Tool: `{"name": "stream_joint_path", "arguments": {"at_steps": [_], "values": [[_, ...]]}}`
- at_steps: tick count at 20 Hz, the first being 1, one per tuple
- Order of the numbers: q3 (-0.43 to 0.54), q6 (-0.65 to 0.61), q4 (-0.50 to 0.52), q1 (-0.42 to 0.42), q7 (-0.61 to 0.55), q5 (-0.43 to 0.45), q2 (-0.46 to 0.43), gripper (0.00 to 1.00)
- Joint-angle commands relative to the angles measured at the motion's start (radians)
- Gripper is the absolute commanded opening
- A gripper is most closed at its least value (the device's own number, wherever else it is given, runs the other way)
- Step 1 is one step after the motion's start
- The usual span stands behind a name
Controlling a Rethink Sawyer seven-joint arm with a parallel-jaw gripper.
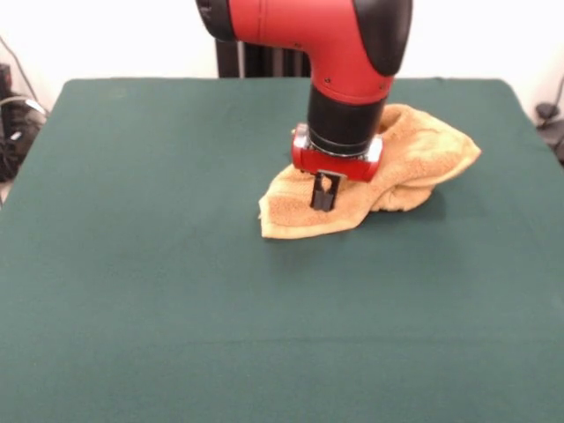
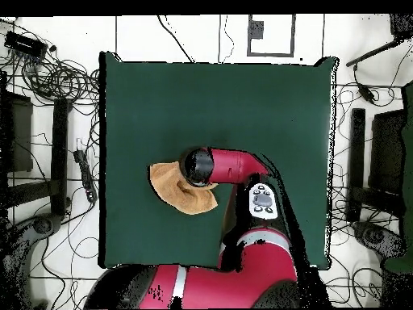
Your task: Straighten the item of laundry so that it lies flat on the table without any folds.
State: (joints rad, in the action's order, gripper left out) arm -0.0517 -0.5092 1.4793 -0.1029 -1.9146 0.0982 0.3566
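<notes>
The orange-tan towel lies crumpled and folded over itself on the dark green table, right of centre toward the far side. A flatter flap points to the table's middle, and a bunched part rises behind the arm. My gripper comes straight down onto that flap, its black fingers close together with the tips on the cloth. In the overhead view the towel shows at the left part of the table, and the arm's wrist hides the gripper there. No label shows.
The red arm reaches over the table from the pedestal. Cables and stands lie on the floor around the table. Bare green top stretches around the towel on all sides.
</notes>
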Motion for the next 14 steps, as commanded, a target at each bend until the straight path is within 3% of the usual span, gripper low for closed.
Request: {"name": "stream_joint_path", "arguments": {"at_steps": [1, 13, 14], "values": [[0.148, 0.08, 0.116, -0.121, -0.003, 0.009, 0.053, 0.0], [0.149, 0.088, 0.122, -0.123, -0.028, 0.046, 0.056, 0.0], [0.15, 0.09, 0.121, -0.124, -0.034, 0.053, 0.056, 1.0]]}}
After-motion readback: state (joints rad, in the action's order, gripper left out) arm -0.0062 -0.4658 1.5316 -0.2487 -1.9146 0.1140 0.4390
